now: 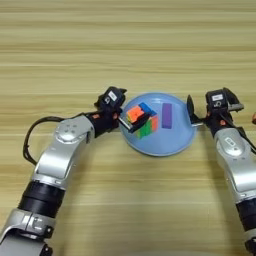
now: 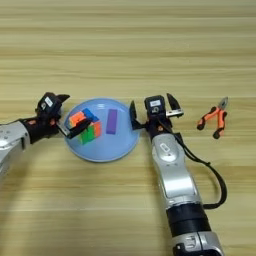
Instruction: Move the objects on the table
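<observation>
A round light-blue plate (image 1: 165, 145) lies mid-table. On it sit a multicolour puzzle cube (image 1: 142, 112) at the left and a purple rectangular block (image 1: 167, 115) to its right. My left gripper (image 1: 131, 107) is at the plate's left rim, open. Its lower finger (image 2: 75, 131) is over the top of the cube, while the upper finger stands clear of it. My right gripper (image 2: 151, 99) is at the plate's right rim, open wide and holding nothing. Its left finger (image 2: 132, 112) is at the rim.
Orange-handled pliers (image 2: 214, 117) lie on the wooden table (image 1: 125, 45) to the right of my right gripper. Both forearms reach in from the near edge.
</observation>
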